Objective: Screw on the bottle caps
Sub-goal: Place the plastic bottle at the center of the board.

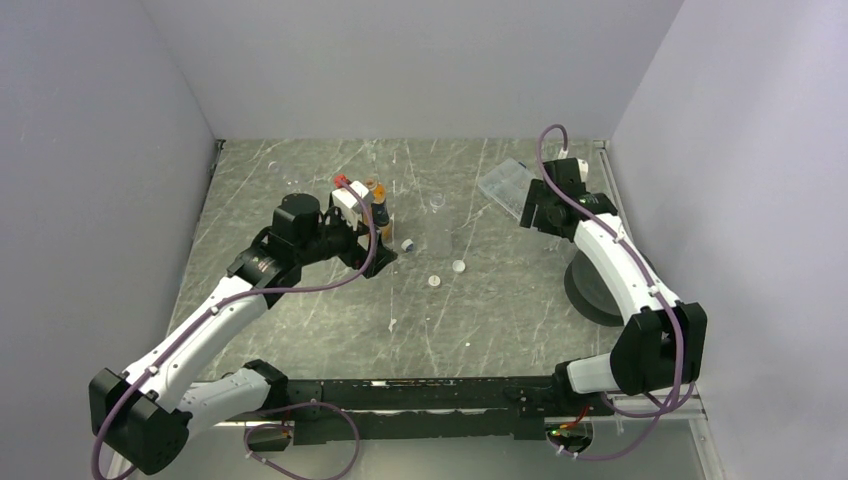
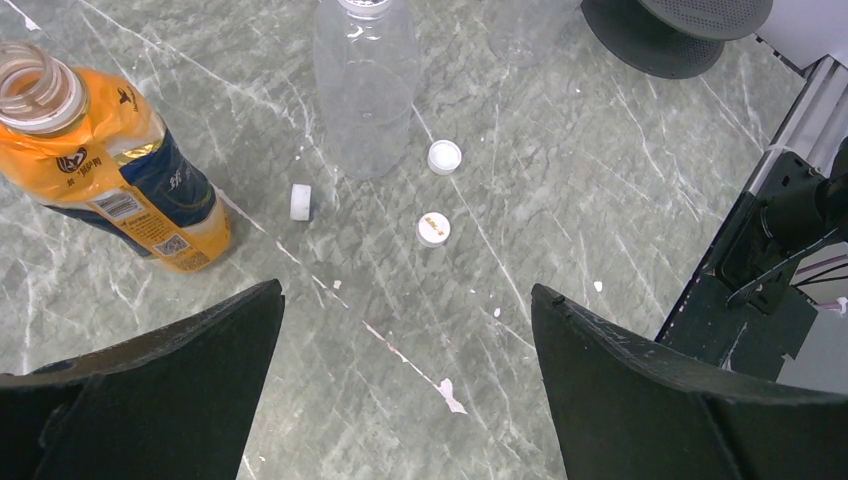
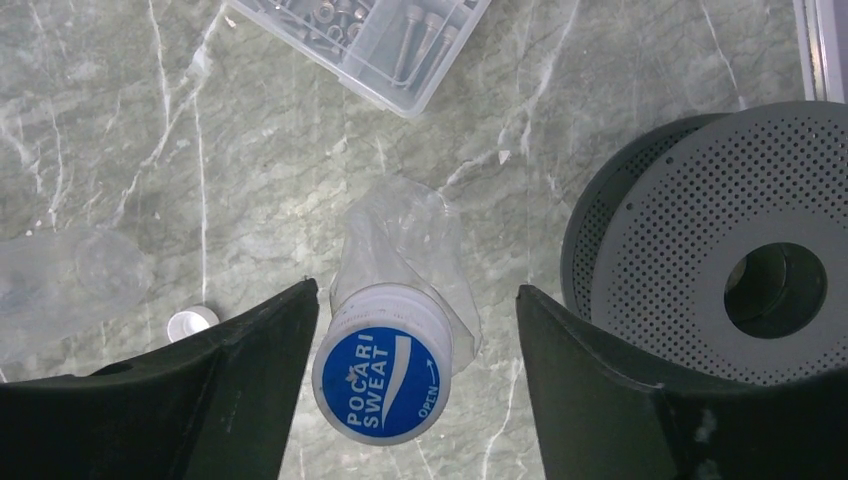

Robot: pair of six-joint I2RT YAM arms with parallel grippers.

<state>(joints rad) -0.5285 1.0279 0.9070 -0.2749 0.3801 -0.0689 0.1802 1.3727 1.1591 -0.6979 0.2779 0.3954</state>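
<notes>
An uncapped orange bottle (image 2: 110, 170) with a dark label stands at the left of the left wrist view (image 1: 381, 205). A clear bottle (image 2: 365, 90) stands beyond it. Three white caps (image 2: 300, 201), (image 2: 444, 157), (image 2: 433, 228) lie loose on the table near it. My left gripper (image 2: 405, 290) (image 1: 385, 252) is open and empty, right of the orange bottle. My right gripper (image 3: 416, 288) is open around a clear bottle (image 3: 400, 240) with a blue-topped cap (image 3: 382, 385) on its neck. The cap sits nearer the left finger, not gripped. Another white cap (image 3: 190, 322) lies left of it.
A large black perforated disc (image 3: 720, 230) (image 1: 600, 290) lies right of the right gripper. A flat clear box of screws (image 3: 370, 30) sits beyond it (image 1: 505, 185). Another clear bottle (image 3: 60, 280) stands at the left. Grey walls close three sides.
</notes>
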